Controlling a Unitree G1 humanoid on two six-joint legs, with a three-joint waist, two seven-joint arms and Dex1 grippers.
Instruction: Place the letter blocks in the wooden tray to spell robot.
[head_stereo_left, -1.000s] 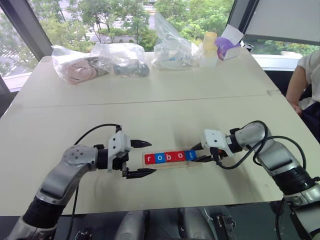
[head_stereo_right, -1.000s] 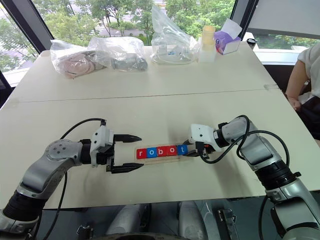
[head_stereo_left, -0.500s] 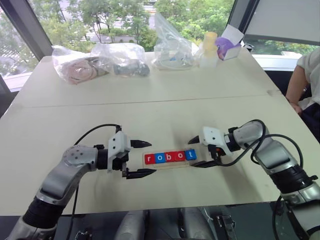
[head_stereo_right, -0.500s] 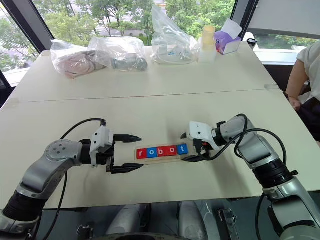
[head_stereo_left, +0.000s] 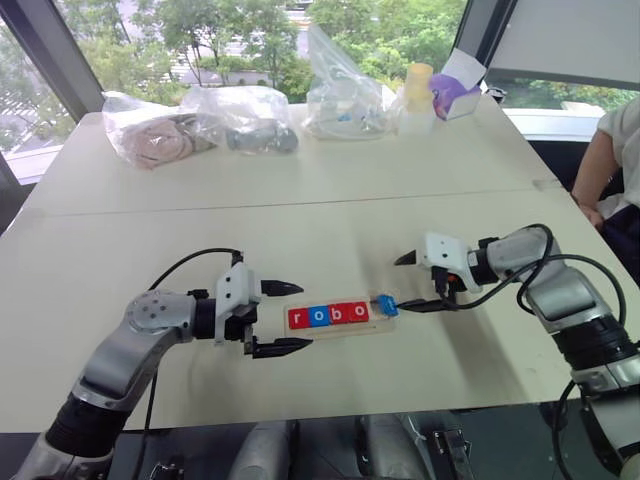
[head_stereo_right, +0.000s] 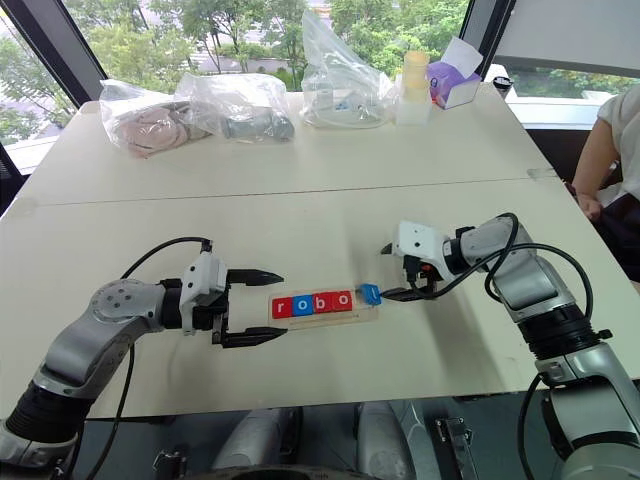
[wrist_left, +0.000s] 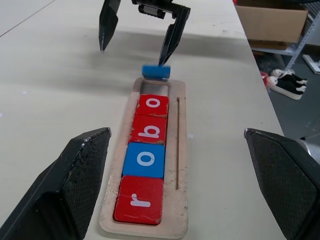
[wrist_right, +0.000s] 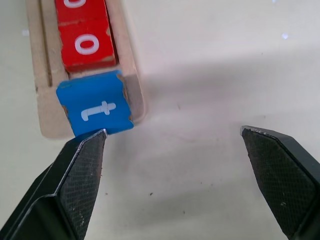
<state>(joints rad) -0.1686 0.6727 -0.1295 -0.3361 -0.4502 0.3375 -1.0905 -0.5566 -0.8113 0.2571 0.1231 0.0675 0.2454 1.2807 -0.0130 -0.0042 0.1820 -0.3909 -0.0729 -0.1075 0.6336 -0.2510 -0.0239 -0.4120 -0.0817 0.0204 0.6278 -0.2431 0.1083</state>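
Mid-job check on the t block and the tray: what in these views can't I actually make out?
- t block: tilted at the wooden tray end; whether the right gripper finger touches it is unclear in the right wrist view.
- Tray's last slot: visible and empty in the left wrist view.
- Bags' contents: blurred by plastic, head views.
- Person: cut off by the picture's edge.
- Left gripper: open.

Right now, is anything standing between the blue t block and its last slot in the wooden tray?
Nothing visible blocks it. The blue t block sits tilted on the end rim of the wooden tray, with the slot beside the red o block bare. The right gripper is open next to it.
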